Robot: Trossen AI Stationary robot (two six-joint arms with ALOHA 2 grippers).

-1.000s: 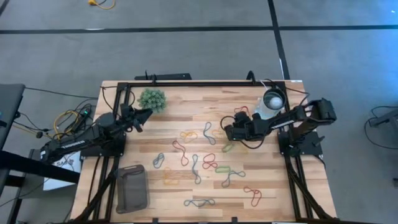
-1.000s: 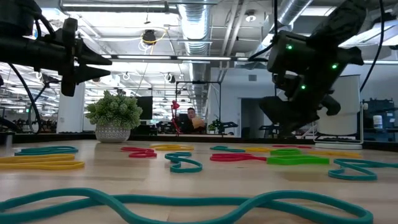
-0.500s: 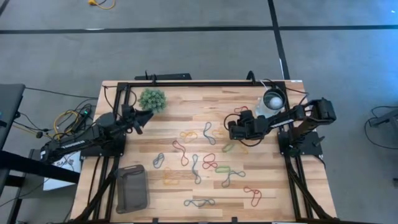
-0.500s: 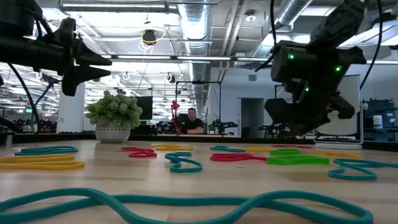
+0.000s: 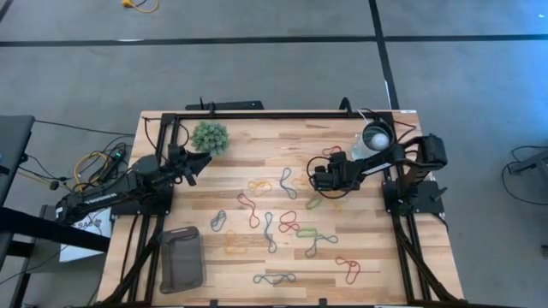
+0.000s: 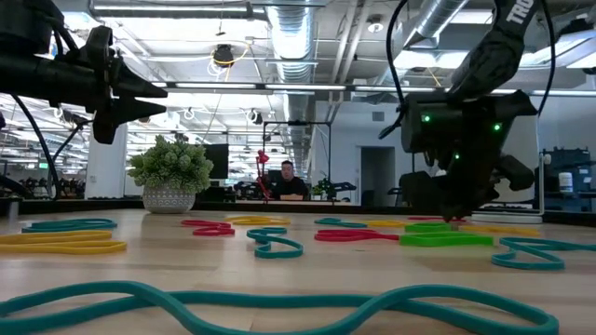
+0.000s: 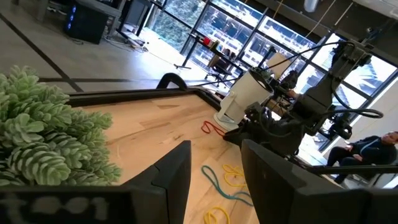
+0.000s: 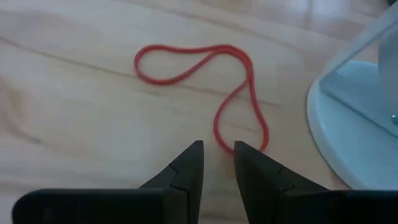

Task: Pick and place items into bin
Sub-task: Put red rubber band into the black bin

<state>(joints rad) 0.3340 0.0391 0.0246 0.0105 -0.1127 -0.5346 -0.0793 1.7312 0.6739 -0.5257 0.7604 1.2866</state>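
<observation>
Right claw (image 8: 217, 163) low over the wooden worktop (image 5: 257, 145), fingers slightly parted and empty just beside a thin red rubber-band loop (image 8: 211, 87), left claw (image 5: 204, 156) open by the fuzzy green plant ball (image 5: 209, 136), dark grey shallow plastic tray (image 5: 181, 258) well apart at the worktop's near-left corner.

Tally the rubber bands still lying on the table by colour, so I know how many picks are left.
Red bands: 4
Yellow bands: 4 (one near the right arm is hard to make out)
Green bands: 2
Blue-grey bands: 5
Total: 15
</observation>
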